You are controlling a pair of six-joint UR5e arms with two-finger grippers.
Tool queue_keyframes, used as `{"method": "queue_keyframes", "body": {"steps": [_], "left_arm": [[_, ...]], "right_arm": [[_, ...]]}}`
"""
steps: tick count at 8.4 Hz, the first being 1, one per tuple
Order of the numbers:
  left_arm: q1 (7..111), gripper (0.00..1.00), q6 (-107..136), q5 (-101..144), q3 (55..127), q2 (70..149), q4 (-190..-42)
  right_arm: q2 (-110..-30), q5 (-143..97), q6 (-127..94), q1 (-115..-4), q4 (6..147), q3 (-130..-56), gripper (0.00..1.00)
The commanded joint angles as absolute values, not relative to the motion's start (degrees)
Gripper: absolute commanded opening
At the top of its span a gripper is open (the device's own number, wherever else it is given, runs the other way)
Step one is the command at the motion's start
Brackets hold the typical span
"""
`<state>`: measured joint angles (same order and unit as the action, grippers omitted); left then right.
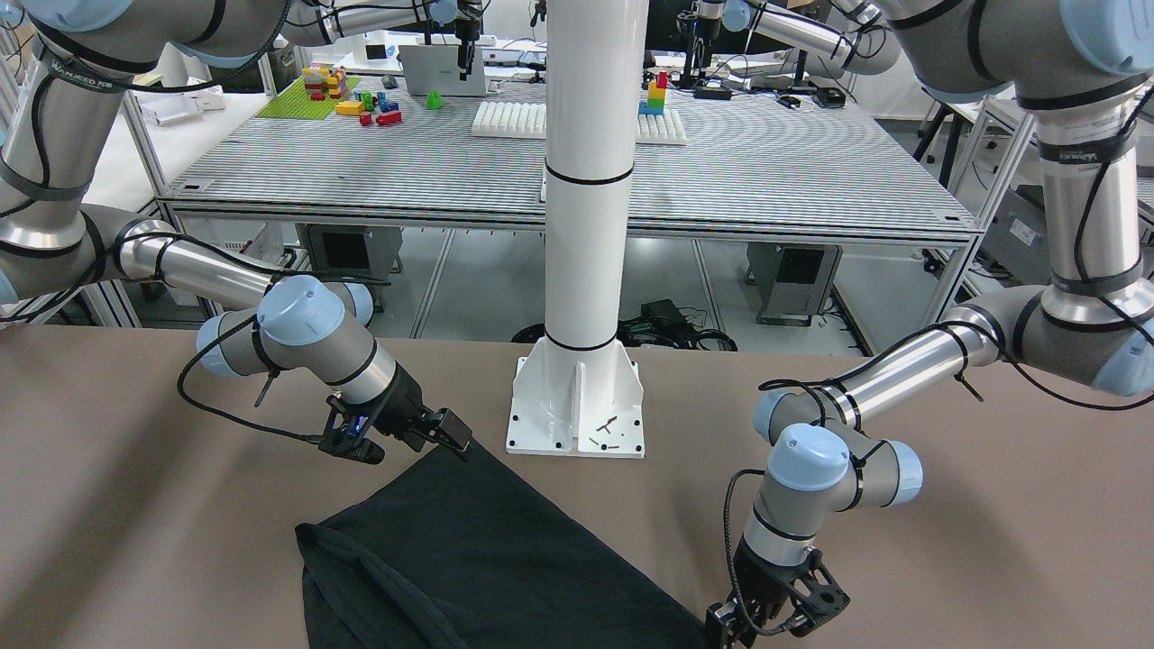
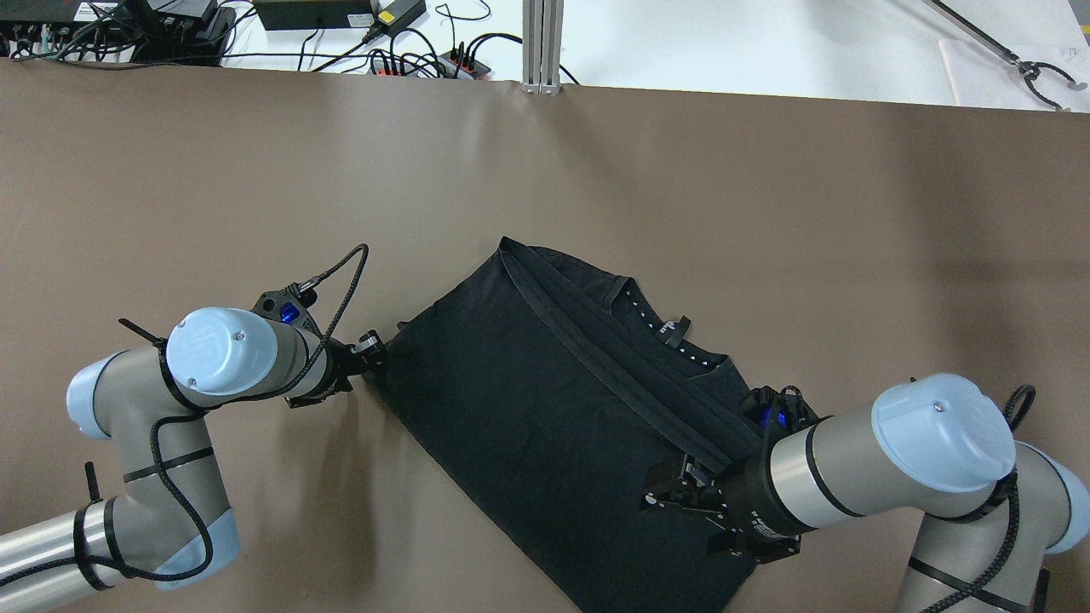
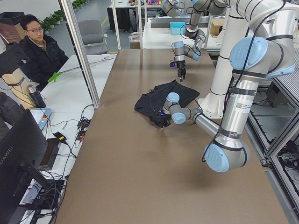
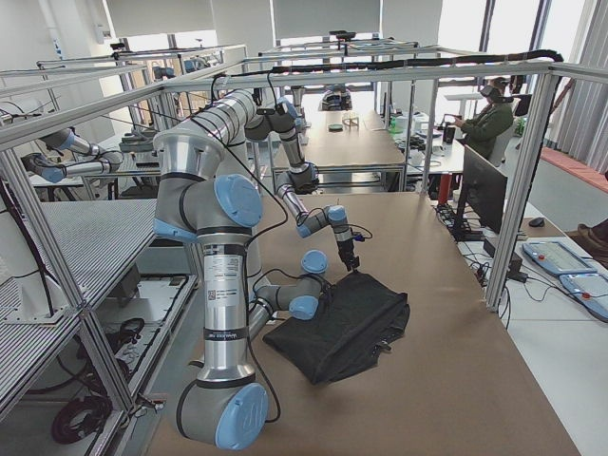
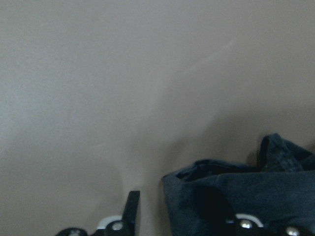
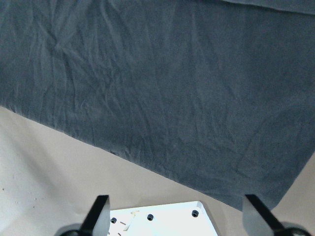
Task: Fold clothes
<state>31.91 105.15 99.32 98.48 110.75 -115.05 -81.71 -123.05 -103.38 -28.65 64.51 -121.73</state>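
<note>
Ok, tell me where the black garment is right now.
In the overhead view the black garment lies centrally on the brown table, its left corner at the left end effector, its right part under the right end effector.

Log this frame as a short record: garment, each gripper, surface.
garment: black clothes, lying flat, partly folded, collar showing
left gripper: at a corner of the clothes, open, one finger above the fabric
right gripper: open, hovering above the clothes
surface: brown table
</note>
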Motion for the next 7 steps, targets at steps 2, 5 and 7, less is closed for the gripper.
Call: {"method": "queue_keyframes", "body": {"steps": [2,5,7], "left_arm": [[31.9,0.53,104.9,99.3,97.6,111.2,-115.0],[32.0,0.38,104.7,99.3,97.2,111.2,-115.0],[32.5,0.16,104.5,99.3,97.2,111.1,-115.0]], "right_arm": [[-81.7,-123.0,-103.4,-28.7,64.5,-122.1,0.95],[-81.9,-123.0,-103.4,-29.0,64.5,-122.1,0.95],[-81.9,-123.1,-103.4,-29.0,64.5,-122.2,0.95]]}}
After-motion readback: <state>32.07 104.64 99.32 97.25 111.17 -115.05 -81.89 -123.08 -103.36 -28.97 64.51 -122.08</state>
